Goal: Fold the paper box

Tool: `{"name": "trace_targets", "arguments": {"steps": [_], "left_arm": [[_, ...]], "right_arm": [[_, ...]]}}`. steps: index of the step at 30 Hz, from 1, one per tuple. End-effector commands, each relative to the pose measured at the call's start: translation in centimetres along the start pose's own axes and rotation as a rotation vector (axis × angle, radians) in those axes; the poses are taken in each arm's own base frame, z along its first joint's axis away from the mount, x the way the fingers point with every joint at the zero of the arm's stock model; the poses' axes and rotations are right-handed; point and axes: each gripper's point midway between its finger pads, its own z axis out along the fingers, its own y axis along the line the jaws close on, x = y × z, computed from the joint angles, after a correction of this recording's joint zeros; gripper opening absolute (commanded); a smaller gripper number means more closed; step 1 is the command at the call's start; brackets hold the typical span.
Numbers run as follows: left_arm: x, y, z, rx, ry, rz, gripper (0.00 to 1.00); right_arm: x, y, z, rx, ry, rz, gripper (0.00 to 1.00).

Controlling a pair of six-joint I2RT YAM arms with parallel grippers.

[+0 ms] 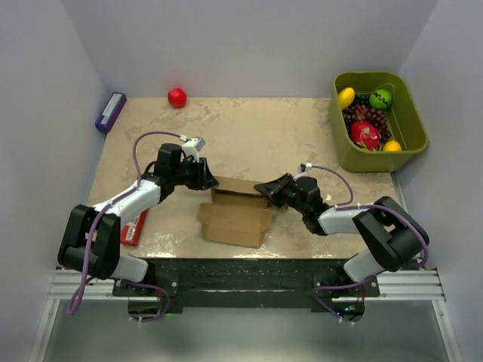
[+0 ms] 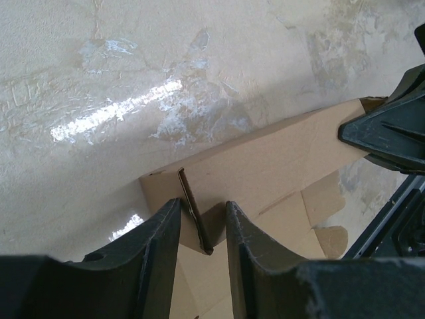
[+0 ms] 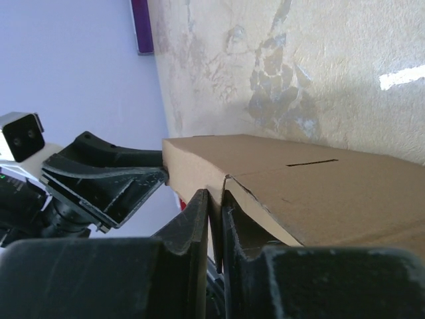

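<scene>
The paper box (image 1: 235, 215) is brown cardboard, partly folded, lying at the table's near middle with its back wall raised. My left gripper (image 1: 210, 181) is at the box's back left corner. In the left wrist view (image 2: 202, 203) its jaws are part shut, gripping the end of the raised wall between them. My right gripper (image 1: 266, 188) is at the back right corner. In the right wrist view (image 3: 216, 193) its fingers are closed on a thin cardboard wall of the box (image 3: 299, 186). Each gripper shows in the other's wrist view.
A flat red box (image 1: 134, 226) lies under the left arm. A purple box (image 1: 110, 111) and a red ball (image 1: 176, 96) sit at the back left. A green bin (image 1: 411, 121) of toy fruit stands at the back right.
</scene>
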Motion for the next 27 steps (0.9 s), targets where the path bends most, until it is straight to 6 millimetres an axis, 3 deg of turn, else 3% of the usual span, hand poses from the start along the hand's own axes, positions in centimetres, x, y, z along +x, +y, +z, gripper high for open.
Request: {"name": "trace_targets", "arguments": {"steps": [1,11,12,15,16,19,23,25,27], "left_arm": [[0.6,-0.1,0.2,0.022,0.018,-0.010,0.37],[0.7,0.0,0.3,0.021,0.022,-0.012,0.37],[0.7,0.0,0.3,0.022,0.022,-0.012,0.37],[0.7,0.1,0.3,0.015,0.020,-0.009,0.37],[0.7,0.1,0.3,0.014,0.020,-0.009,0.37],[0.8,0.2,0.3,0.014,0.023,-0.011,0.37],[0.9,0.2,0.4,0.016,0.026,-0.012,0.37],[0.9,0.2,0.4,0.016,0.026,-0.014,0.37],[0.8,0.2,0.4,0.016,0.026,-0.014,0.37]], "right_arm": [[-0.5,0.3,-0.2,-0.012,-0.027,-0.008,0.09],[-1.3,0.2,-0.6,0.013,-0.068,-0.056,0.07],[-1.4,0.7,-0.7,0.006,-0.074,-0.064,0.10],[-2.1,1.3,-1.4,0.014,-0.110,-0.101,0.29],[-2.2,0.8,-1.7,0.043,-0.114,-0.111,0.42],[-3.0,1.2,-3.1,0.067,-0.155,-0.160,0.62],[-4.2,1.3,-5.4,0.113,-0.216,-0.252,0.69],[-4.6,0.7,-6.5,0.161,-0.239,-0.292,0.65],[-5.0,1.7,-7.5,0.157,-0.266,-0.367,0.59]]}}
